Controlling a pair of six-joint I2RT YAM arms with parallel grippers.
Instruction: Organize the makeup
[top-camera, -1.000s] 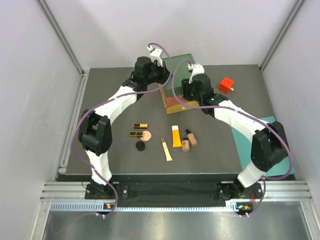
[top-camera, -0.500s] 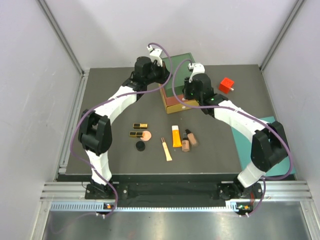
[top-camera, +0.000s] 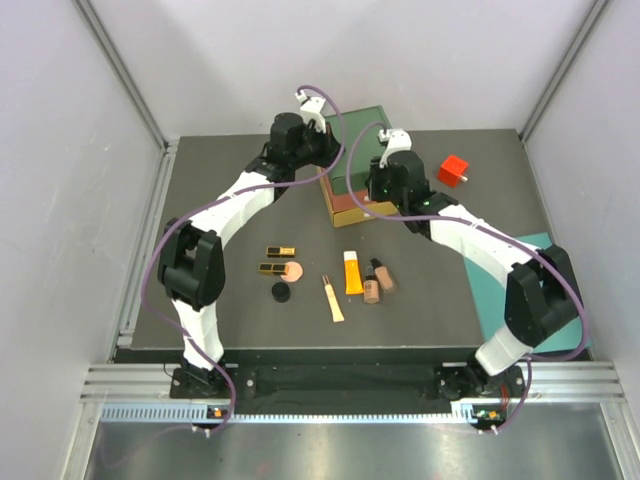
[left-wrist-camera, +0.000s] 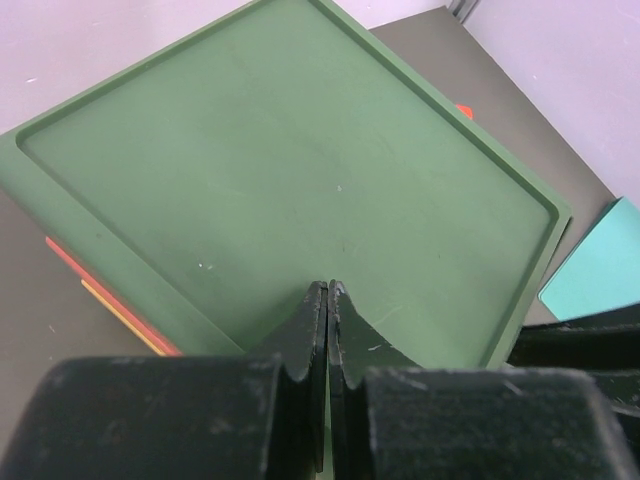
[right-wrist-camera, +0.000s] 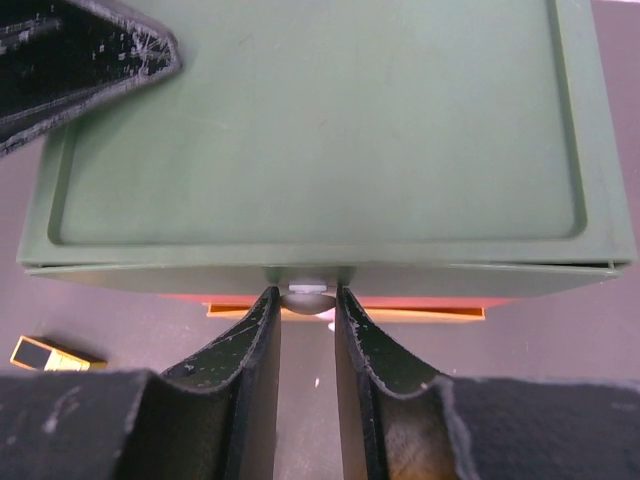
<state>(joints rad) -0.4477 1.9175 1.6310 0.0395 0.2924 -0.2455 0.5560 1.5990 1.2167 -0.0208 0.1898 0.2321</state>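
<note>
The makeup lies in a loose row on the dark table: two gold-black cases (top-camera: 281, 251) (top-camera: 272, 268), a round peach compact (top-camera: 293, 270), a black disc (top-camera: 281, 292), a slim peach tube (top-camera: 333, 300), a yellow-orange tube (top-camera: 352, 271) and two tan bottles (top-camera: 371, 289) (top-camera: 384, 277). Both arms are at the drawer box (top-camera: 366, 122), away from the makeup. My left gripper (left-wrist-camera: 328, 286) is shut, its tips resting on the box's green top (left-wrist-camera: 290, 150). My right gripper (right-wrist-camera: 307, 294) is shut on the small grey knob (right-wrist-camera: 308, 300) at the front of the green top drawer (right-wrist-camera: 320, 262).
Red and yellow drawer fronts (right-wrist-camera: 345, 308) show below the green one. A red cube (top-camera: 453, 169) stands right of the box. A teal mat (top-camera: 528, 262) lies at the table's right edge. One gold-black case (right-wrist-camera: 45, 353) shows in the right wrist view.
My right gripper's fingers have come together on the drawer knob, and its wrist has barely moved. The left arm and the makeup have not moved.
</note>
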